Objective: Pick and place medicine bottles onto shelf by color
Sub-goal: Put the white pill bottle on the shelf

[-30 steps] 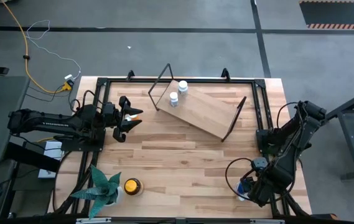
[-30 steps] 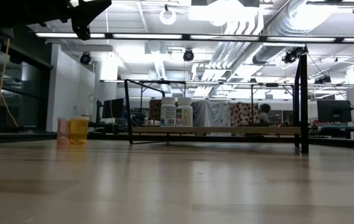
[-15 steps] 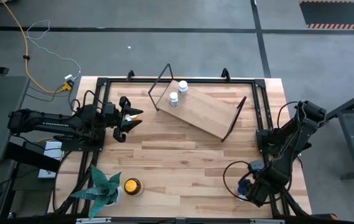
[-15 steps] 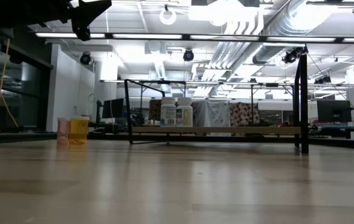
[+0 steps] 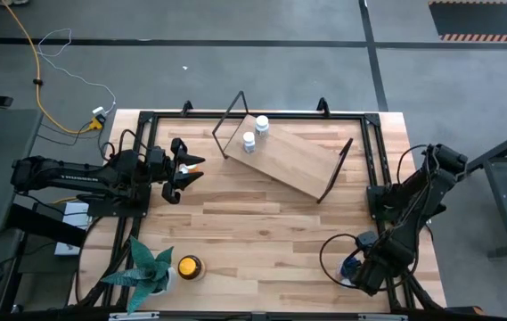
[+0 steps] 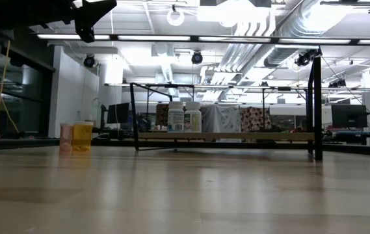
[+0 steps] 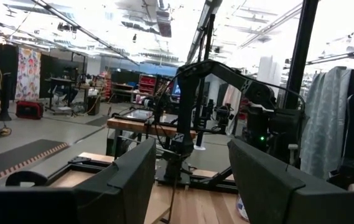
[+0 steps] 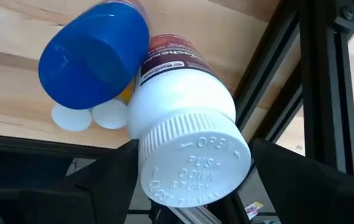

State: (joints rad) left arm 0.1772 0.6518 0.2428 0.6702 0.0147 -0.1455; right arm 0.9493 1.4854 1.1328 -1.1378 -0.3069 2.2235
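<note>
A white bottle point(image 8: 186, 137) is framed between the right gripper point(image 5: 363, 270) jaws at the tabletop point(image 5: 262, 232) five o'clock corner; whether they are clamped cannot be told. The left gripper point(image 5: 186, 168) is held at nine o'clock, jaws apart. Two white bottles point(image 5: 255, 133) are stood on the shelf point(image 5: 298, 160) at twelve o'clock.

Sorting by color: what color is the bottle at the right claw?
White bottle, white cap; right wrist view.

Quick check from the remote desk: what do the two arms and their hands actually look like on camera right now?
Both arms are dark, jointed and near-black. The left arm carries white lettering along its long link, and the small orange and white touches near its fingers are bottles on the table below. The right arm has a black cable looping beside it above the right hand. In the wrist views the fingers are broad, flat, matte dark plates.
</note>
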